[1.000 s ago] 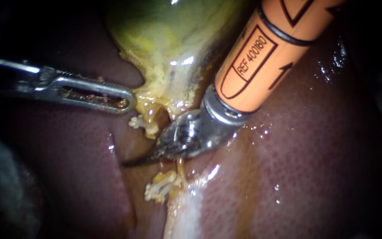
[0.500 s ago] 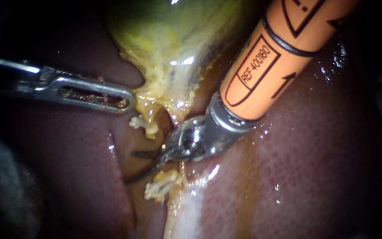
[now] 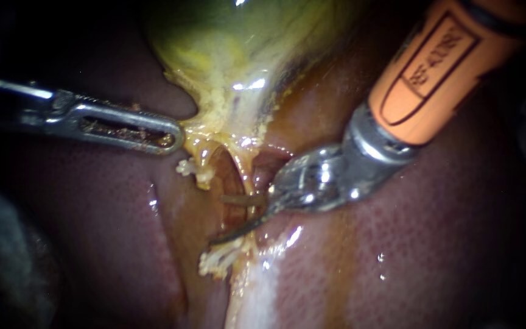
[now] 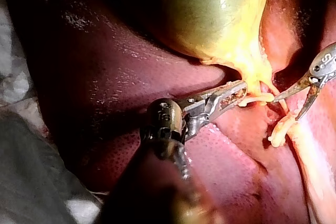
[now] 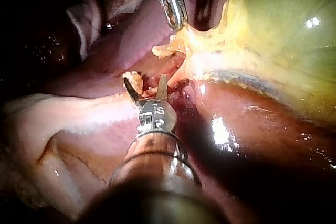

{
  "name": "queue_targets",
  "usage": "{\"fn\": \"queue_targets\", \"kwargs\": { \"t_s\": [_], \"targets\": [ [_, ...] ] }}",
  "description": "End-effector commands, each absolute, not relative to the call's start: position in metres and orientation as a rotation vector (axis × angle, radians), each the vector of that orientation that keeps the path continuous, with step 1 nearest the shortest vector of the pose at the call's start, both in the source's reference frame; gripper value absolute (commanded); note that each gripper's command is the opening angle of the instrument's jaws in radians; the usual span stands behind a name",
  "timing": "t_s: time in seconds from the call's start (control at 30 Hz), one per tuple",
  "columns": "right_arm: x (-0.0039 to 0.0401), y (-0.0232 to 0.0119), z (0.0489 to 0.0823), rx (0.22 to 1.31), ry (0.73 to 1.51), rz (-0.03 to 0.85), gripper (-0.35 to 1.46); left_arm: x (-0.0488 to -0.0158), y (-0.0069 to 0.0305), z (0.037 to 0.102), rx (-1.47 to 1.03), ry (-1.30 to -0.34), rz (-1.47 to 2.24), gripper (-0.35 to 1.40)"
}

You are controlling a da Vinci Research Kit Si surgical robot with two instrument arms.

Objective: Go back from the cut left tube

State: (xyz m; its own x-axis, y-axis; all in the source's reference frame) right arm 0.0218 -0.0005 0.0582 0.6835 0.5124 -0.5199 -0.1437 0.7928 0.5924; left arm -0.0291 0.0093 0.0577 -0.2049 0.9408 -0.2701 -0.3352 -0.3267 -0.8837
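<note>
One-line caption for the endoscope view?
Right instrument, jaws open, beside the cut tube below the gallbladder; left instrument at the gallbladder's neck.

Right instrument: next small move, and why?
Probably draw the right instrument back along its shaft. Its jaws stand open, with the lower tip close over the stump of the cut tube beside the liver. Open points this near tissue could snag it.
</note>
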Motion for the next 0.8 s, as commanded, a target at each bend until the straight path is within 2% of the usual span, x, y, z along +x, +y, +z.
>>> {"fn": "queue_targets", "kwargs": {
  "t_s": [0.03, 0.23, 0.43, 0.6, 0.8],
  "targets": [
    [0.0211, -0.0004, 0.058, 0.53, 0.742, 0.371, 1.43, -0.0291, 0.0093, 0.0577, -1.059, -0.867, 1.702, -0.35],
    [0.0164, 0.0005, 0.0563, 0.46, 0.77, 0.3, 1.45, -0.029, 0.0093, 0.0577, -1.059, -0.868, 1.702, -0.35],
    [0.0108, 0.0025, 0.0555, 0.348, 0.739, 0.242, 1.45, -0.0289, 0.0093, 0.0577, -1.059, -0.868, 1.702, -0.35],
    [0.0081, 0.0035, 0.0563, 0.3, 0.717, 0.255, 1.45, -0.0289, 0.0092, 0.0578, -1.059, -0.866, 1.703, -0.35],
    [0.0071, 0.0037, 0.0567, 0.259, 0.705, 0.263, 1.45, -0.029, 0.0091, 0.058, -1.06, -0.865, 1.703, -0.35]
  ]
}}
